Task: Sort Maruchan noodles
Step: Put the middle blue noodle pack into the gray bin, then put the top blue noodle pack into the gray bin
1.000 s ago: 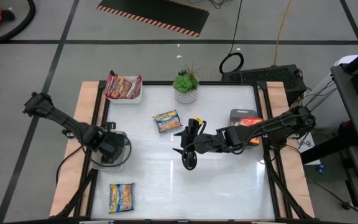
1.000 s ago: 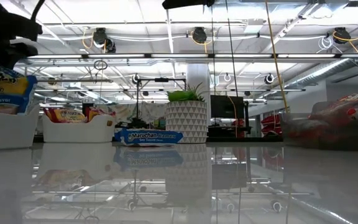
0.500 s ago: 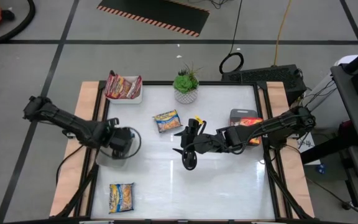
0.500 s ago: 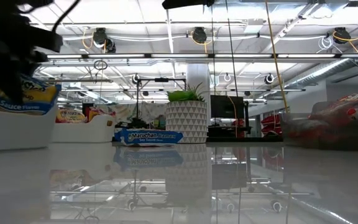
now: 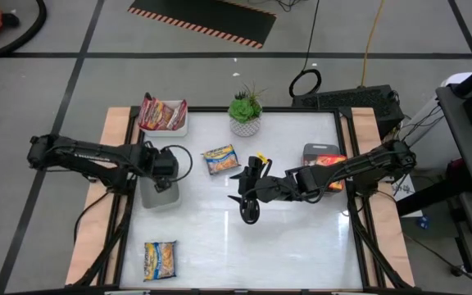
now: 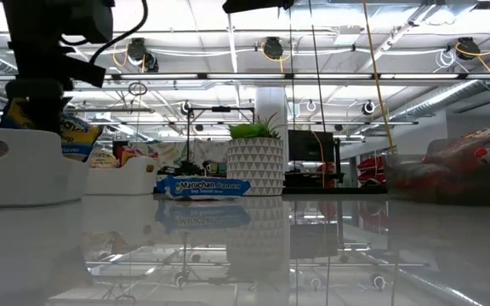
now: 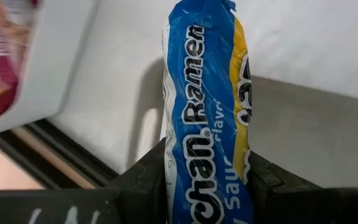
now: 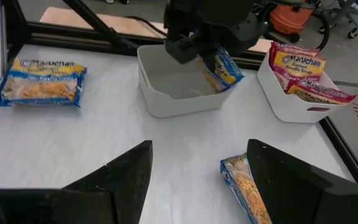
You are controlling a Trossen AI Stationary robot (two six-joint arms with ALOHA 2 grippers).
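Note:
My left gripper is shut on a blue-and-yellow Maruchan packet above the white tray at the table's left. My right gripper hovers open over the table's middle, touching nothing. A second blue-and-yellow packet lies flat just beyond it. A third lies near the near left corner. Dark red packets stand in a white tray at the far left. Orange-red packets lie in a grey tray at the right. My left gripper pinches the blue-and-yellow packet across its flat faces, one finger on each side, at its upper part. The fingers come from above, pointing down. The packet hangs on edge below them, its lower end inside the tray's walls; whether it touches the floor cannot be told.
A potted plant stands at the far edge's middle. Wooden strips and dark frame rails run along both sides of the white tabletop. Bare tabletop lies in the near right part.
My left gripper has swung with its packet toward the table's far edge and slightly right, turning about as it went, and stays shut on the packet. The packet has moved from the tray's near side toward its far side. My right arm has kept still.

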